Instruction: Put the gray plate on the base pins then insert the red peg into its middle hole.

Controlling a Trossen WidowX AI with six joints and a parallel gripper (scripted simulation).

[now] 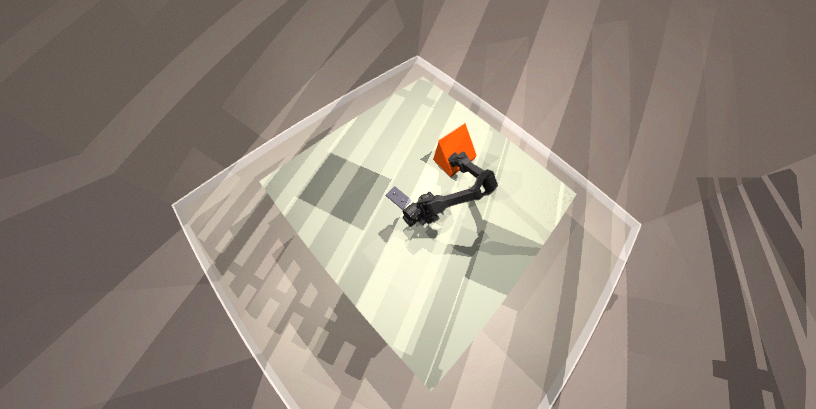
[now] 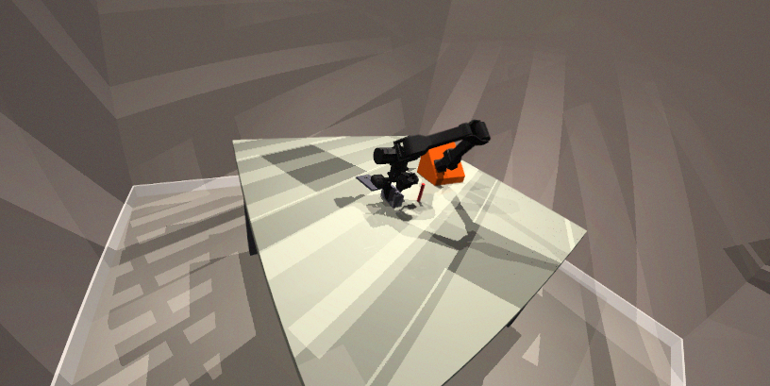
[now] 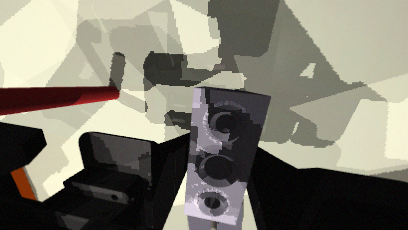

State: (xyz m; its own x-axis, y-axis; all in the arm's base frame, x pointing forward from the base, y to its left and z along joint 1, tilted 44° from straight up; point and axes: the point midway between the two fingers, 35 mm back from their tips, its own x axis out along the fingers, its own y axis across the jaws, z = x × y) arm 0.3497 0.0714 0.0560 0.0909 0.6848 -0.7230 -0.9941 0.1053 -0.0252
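The gray plate (image 1: 397, 196) (image 2: 366, 180) (image 3: 225, 150) is a narrow strip with three holes. My gripper (image 1: 408, 211) (image 2: 379, 183) (image 3: 217, 138) is shut on one end of it and holds it tilted a little above the table, its shadow below. The red peg (image 2: 421, 192) (image 3: 55, 96) stands upright on the table just right of the gripper. The base, a small flat gray piece, lies on the table just left of the gripper; its pins are not clear to see.
The orange block (image 1: 453, 147) (image 2: 439, 170) carries the arm's foot at the back of the pale table (image 1: 400, 303) (image 2: 377, 296). A low clear wall (image 1: 194, 234) (image 2: 96, 275) rings the floor around the table.
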